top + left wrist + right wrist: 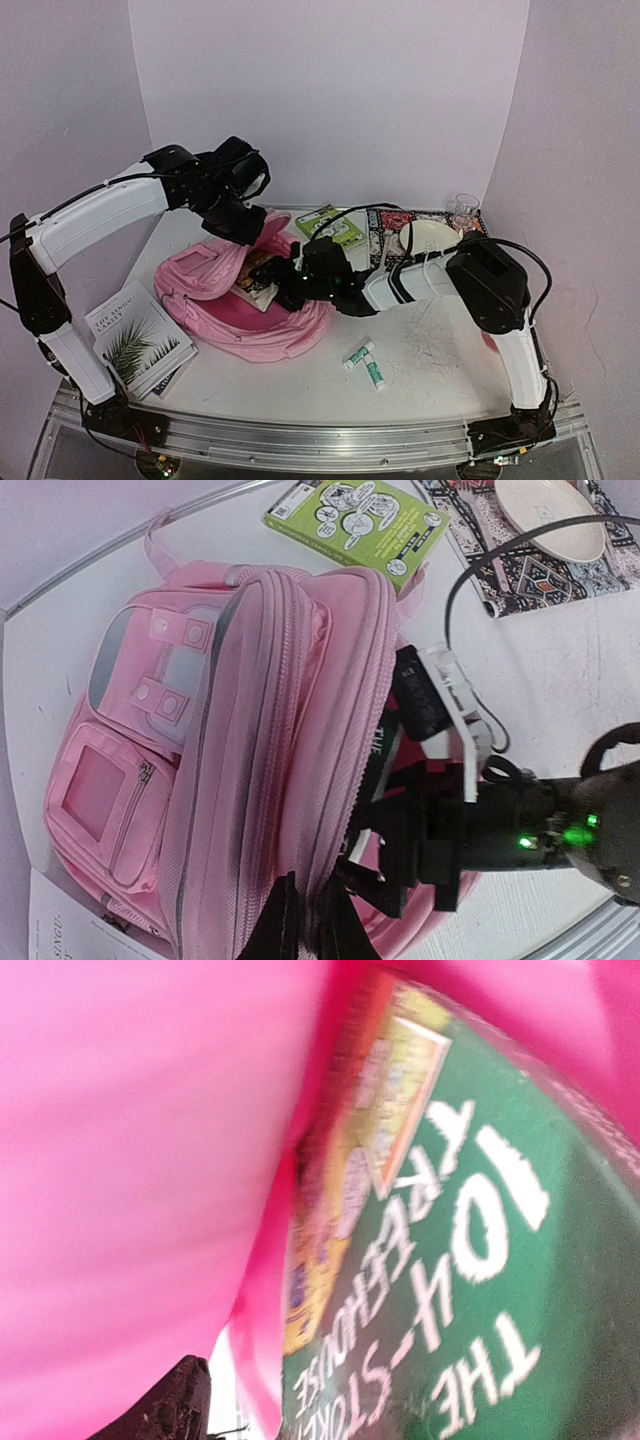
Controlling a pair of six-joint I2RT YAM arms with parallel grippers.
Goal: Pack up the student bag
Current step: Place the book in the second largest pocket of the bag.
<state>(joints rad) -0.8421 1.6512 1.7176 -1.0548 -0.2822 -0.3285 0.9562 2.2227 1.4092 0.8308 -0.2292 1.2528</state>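
Note:
The pink student bag (215, 290) lies on the table, its main zipper mouth held wide. My left gripper (243, 226) is shut on the upper zipper edge of the bag (250, 730); its dark fingertips (268, 920) pinch the fabric. My right gripper (280, 280) reaches into the bag's mouth. A green-covered book (470, 1260) lies inside the bag against the pink lining. One right finger (165, 1410) shows at the lower left, apart from the book; the other finger is out of frame. From the left wrist, the right gripper (420, 850) shows black at the bag's mouth.
A white book with a palm leaf (135, 335) lies left of the bag. A green booklet (330, 225) lies behind it. A patterned mat (395, 225) carries a cream plate (430, 237). A glass (465, 208) stands at the back right. Two green-and-white tubes (366, 364) lie near the front.

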